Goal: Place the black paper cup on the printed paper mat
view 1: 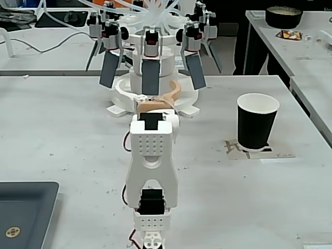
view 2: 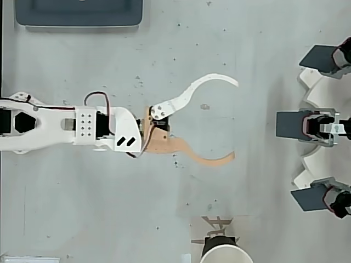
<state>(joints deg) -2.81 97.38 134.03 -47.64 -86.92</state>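
Black paper cup (view 1: 257, 123) upright on the printed paper mat (view 1: 236, 151).
Its mouth faces up, near the table's (view 1: 62, 135) right edge in the fixed view; the gripper (view 2: 236, 119) is spread wide, empty, well apart.

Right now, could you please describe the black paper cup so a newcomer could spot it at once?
In the fixed view, look right of the white arm on the grey table. The black paper cup stands upright on the printed paper mat, matte black with a white rim and inside.
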